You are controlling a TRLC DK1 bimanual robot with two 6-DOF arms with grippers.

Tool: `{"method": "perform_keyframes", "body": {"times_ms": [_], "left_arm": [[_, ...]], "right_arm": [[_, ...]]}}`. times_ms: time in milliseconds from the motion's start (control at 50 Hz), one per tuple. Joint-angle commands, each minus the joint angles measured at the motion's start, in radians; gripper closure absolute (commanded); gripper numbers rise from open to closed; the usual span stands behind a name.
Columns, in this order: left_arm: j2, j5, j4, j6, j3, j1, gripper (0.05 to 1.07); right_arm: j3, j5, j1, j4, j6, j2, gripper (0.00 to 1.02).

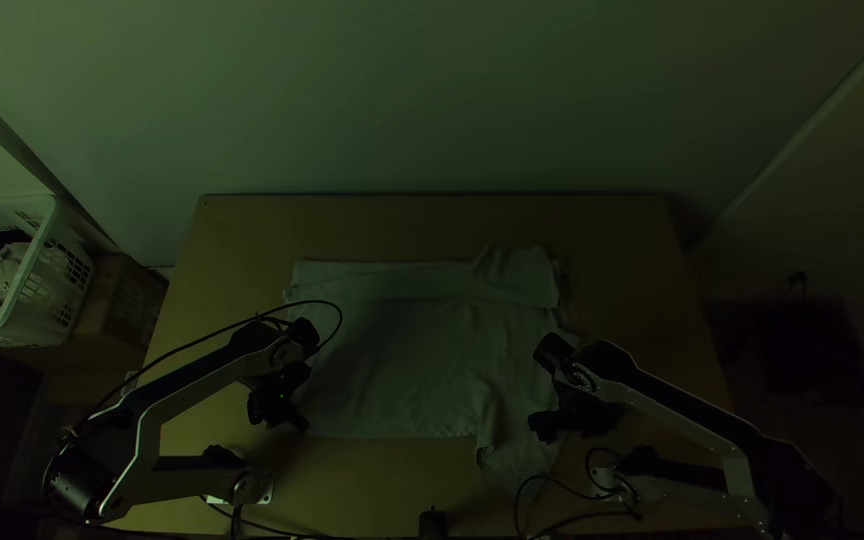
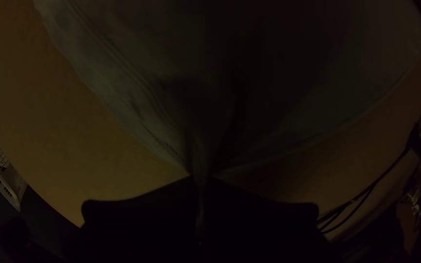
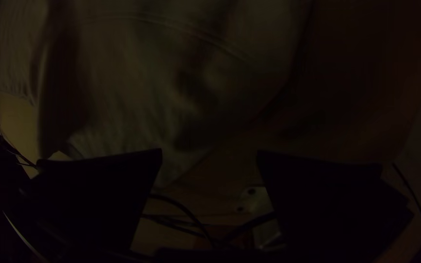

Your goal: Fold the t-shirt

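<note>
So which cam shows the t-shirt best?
Top view: nearly all of the t-shirt shows, spread with its far side folded over. Left wrist view has its edge pinched between closed jaws; right wrist view, part of it beyond open jaws.

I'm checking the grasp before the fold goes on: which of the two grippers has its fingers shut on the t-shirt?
The left gripper: its fingers pinch a corner of the t-shirt, while the right gripper has its fingers apart.
</note>
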Motion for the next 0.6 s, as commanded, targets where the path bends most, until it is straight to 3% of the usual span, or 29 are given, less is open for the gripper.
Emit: {"method": "perform_keyframes", "body": {"times_ms": [0,240,300,400,420,580], "left_arm": [[-0.025,0.009,-0.010,0.020,-0.003,0.006,1.04],[-0.025,0.015,-0.006,0.022,-0.005,0.006,1.04],[-0.025,0.015,-0.006,0.022,-0.003,0.006,1.04],[-0.025,0.015,-0.003,0.024,-0.002,0.007,1.04],[-0.025,0.015,-0.002,0.024,-0.002,0.007,1.04],[-0.028,0.015,-0.003,0.027,0.003,0.023,1.04]], "right_arm": [[-0.020,-0.009,0.009,-0.005,-0.004,0.052,0.15],[-0.014,-0.027,0.078,0.020,0.002,0.109,0.23],[-0.011,-0.018,0.107,0.044,0.003,0.112,0.43],[-0.010,0.068,0.153,0.121,0.006,0.083,0.96],[-0.013,0.076,0.159,0.136,0.006,0.074,1.00],[0.021,0.080,0.153,0.113,-0.001,0.051,0.99]]}}
